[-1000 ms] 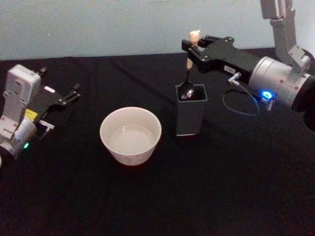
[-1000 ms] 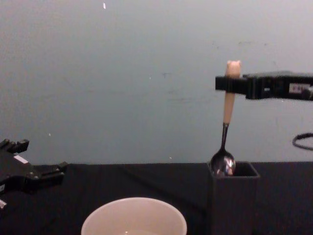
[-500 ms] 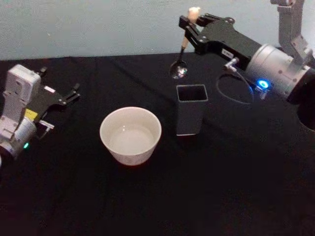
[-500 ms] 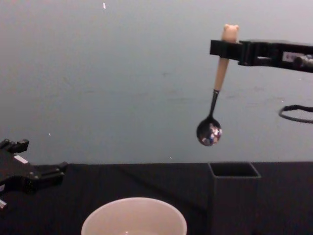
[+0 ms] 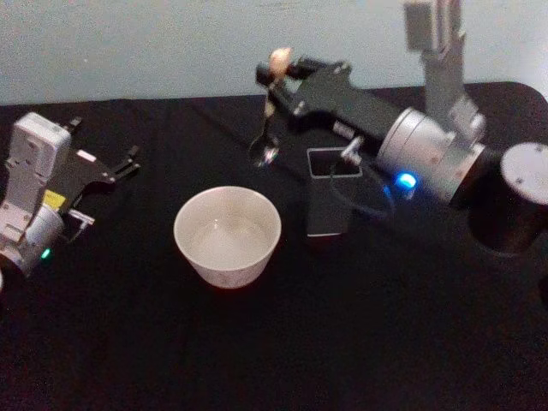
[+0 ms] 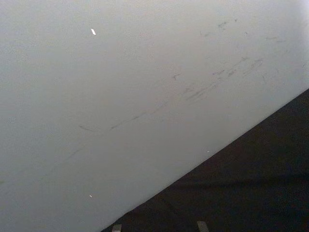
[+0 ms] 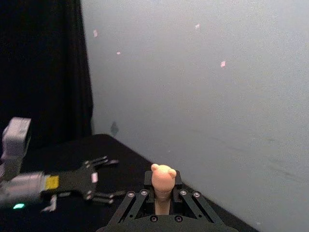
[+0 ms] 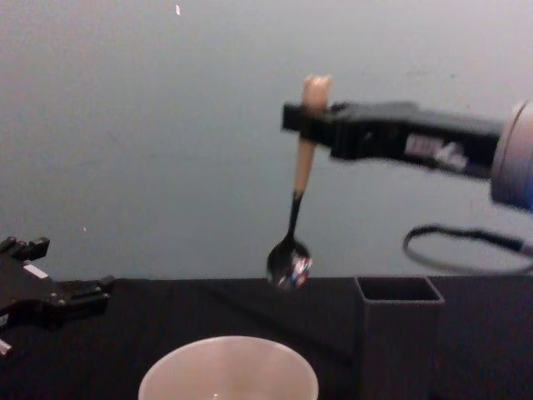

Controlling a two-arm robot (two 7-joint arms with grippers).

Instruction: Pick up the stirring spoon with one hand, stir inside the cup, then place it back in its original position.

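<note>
The right gripper [image 5: 276, 75] is reaching in from the robot's right with its jaws clamped on the cream handle of the stirring spoon [image 5: 269, 116], just under the little animal-head knob. The spoon is hanging in the air, bowl down and leaning slightly. It is touching neither the cup [image 5: 227, 261] nor the dark grey square holder [image 5: 330, 210].

From the chest camera, the spoon [image 8: 296, 200] is dangling from the gripper [image 8: 310, 125]. Its shiny bowl is hovering above the cup [image 8: 227, 371], over the cup's right side and left of the holder [image 8: 398, 333]. The wrist camera is looking straight at the knob [image 7: 163, 180] standing up between the closed fingers.

The cup and holder are standing side by side, near each other, on the black table [image 5: 257, 351]. The left gripper [image 5: 128, 163] is lying idle at the table's left side, well apart from the cup, with its jaws apart.
</note>
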